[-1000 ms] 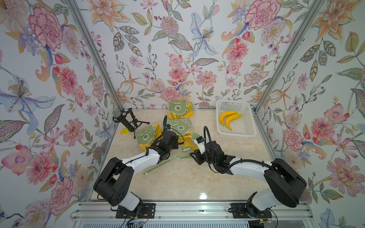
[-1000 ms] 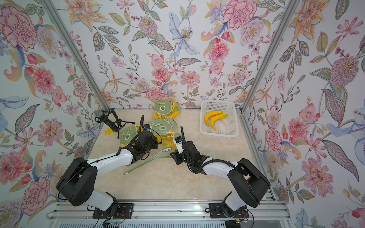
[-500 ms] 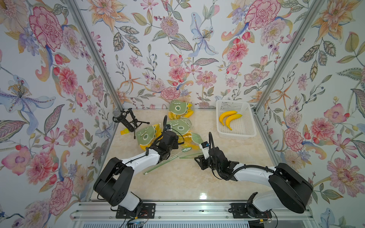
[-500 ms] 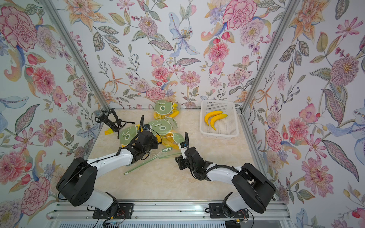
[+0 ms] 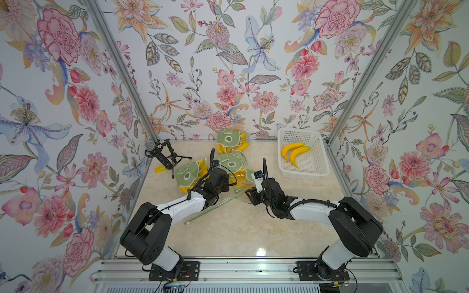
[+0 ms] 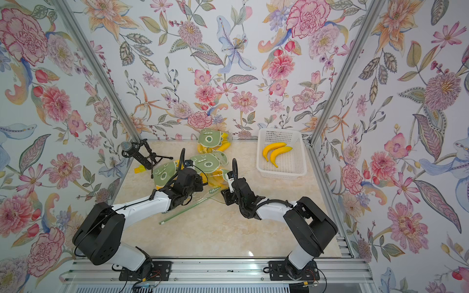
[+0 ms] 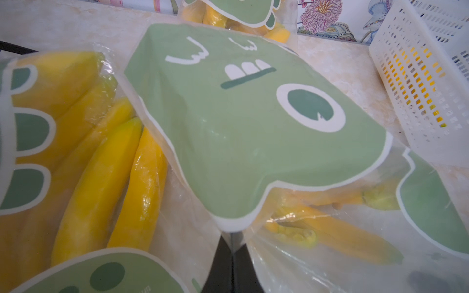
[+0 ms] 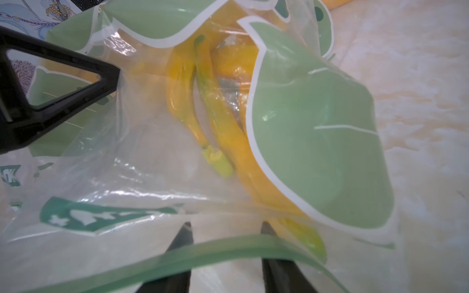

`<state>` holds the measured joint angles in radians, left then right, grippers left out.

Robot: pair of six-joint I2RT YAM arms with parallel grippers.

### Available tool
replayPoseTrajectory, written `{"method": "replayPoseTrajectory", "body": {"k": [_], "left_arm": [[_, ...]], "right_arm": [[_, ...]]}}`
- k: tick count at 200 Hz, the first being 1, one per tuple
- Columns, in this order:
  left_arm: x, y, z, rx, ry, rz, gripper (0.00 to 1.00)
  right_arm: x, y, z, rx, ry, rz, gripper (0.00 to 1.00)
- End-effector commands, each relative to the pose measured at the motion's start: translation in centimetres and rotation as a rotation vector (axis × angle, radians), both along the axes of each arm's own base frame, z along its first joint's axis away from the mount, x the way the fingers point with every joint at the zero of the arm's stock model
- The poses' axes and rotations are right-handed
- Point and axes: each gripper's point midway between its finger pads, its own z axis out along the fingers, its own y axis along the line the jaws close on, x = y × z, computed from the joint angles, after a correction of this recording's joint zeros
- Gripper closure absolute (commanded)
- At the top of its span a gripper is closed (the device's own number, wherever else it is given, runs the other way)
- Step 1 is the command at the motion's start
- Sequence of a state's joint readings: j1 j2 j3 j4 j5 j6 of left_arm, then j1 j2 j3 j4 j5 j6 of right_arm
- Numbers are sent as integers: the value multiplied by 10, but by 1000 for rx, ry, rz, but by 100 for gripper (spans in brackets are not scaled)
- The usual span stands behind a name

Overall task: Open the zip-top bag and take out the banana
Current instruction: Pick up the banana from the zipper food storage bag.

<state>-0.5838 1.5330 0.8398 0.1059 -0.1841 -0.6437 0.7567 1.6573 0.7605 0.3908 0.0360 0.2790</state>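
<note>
The zip-top bag [image 5: 241, 175], clear with a green dinosaur print [image 7: 253, 126], lies mid-table between both arms. Yellow bananas [image 8: 228, 132] lie inside it, stems toward the mouth. My left gripper [image 7: 231, 243] is shut, pinching the bag's clear film just under the print; in a top view it sits at the bag's left side [image 5: 225, 182]. My right gripper [image 8: 225, 228] is open at the bag's mouth [image 5: 250, 195]. The green zip strip [image 8: 203, 251] curves across in front of both its fingers, and nothing is clamped between them.
A white basket [image 5: 297, 132] at the back right holds two loose bananas [image 5: 294, 152]. Two more dinosaur bags of bananas lie nearby [image 5: 229, 138] [image 5: 189, 173]. A microphone on a small tripod [image 5: 162, 154] stands at the back left.
My right gripper drew back toward the front, then came forward to the bag's mouth again, and its jaws stand wider. The left gripper has kept its pinch and not moved.
</note>
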Motion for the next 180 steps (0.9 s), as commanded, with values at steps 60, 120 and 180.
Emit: {"method": "replayPoseTrajectory", "body": {"k": [60,120,180], "left_arm": [[4,-12,11,-9,-16,-29,100],[4,-12,9,-5,-15,-25,100],[5,-11,7,-1,-15,-19,100]], "right_arm": [[50,-8,-19,-287,-130,46,28],[68,-21,-55,-291,24,79,20],[37,-2,-55,-169,61,219,38]]}}
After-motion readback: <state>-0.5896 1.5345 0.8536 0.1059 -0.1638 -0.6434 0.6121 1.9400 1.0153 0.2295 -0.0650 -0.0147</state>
